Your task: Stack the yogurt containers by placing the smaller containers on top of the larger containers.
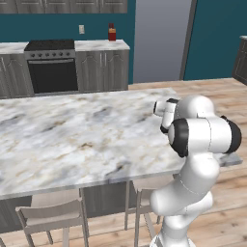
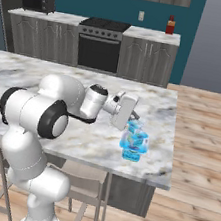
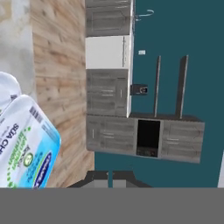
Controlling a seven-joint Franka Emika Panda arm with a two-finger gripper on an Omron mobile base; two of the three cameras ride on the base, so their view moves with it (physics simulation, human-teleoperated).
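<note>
Tool (image 2: 133, 117) closed narrow and empty, beside glossy light-blue boxy tub (image 2: 134, 145) on veined marble counter (image 2: 78, 133).

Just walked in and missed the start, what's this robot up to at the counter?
A white robot arm reaches over the marble island counter toward light-blue yogurt containers near the counter's right edge. Its gripper sits just above them, fingers shut and holding nothing. The containers look bunched together; whether they are stacked is unclear.
</note>
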